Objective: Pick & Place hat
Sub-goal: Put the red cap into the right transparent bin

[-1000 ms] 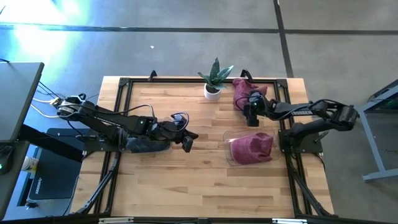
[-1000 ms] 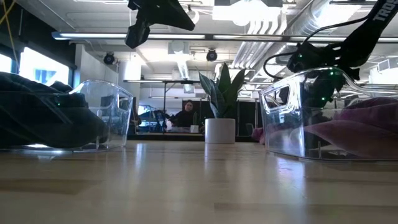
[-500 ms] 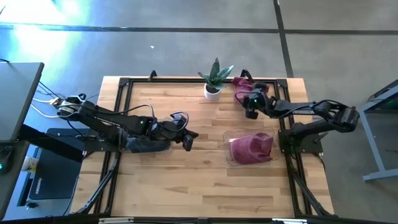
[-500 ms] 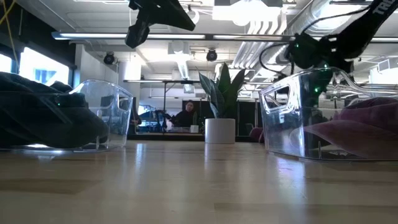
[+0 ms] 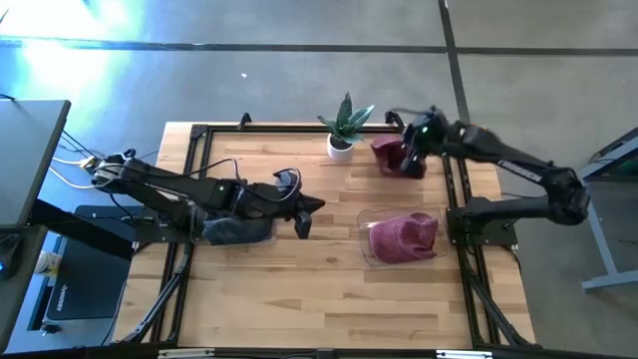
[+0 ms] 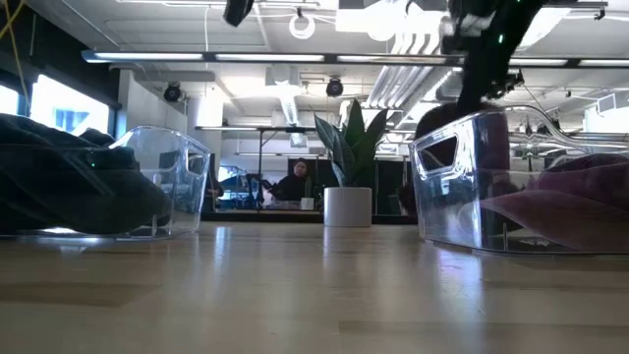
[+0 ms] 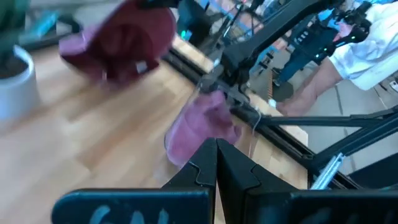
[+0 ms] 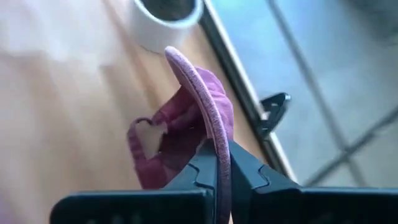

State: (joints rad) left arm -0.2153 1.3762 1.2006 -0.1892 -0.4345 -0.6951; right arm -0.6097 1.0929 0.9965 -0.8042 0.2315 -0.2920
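We see the right gripper [image 5: 413, 160] clenched on the brim of a maroon hat [image 5: 393, 157], holding it above the table's [image 5: 299, 289] far right corner, just right of the potted plant [image 5: 342, 130]. In the right wrist view the brim [image 8: 205, 106] runs straight between the fingers [image 8: 202, 163], and the rest of the hat hangs below, with the pot and the black frame rail [image 8: 233, 74] at the table's far edge close behind it. In the low view the hat shows as a dark shape [image 6: 447, 133] behind the clear bin's [image 6: 462, 187] far wall, off the tabletop.

That bin [image 5: 401, 237] sits near the right edge and already holds a pink hat [image 5: 404, 235]. A second clear bin [image 6: 147, 182] on the left holds a dark hat [image 5: 234, 231].

The left gripper [image 5: 307, 214] is shut and empty, hovering over the middle of the table beside the dark hat. Between the two bins we find bare wood, and the whole near half of the table lies open out to the frame rails.
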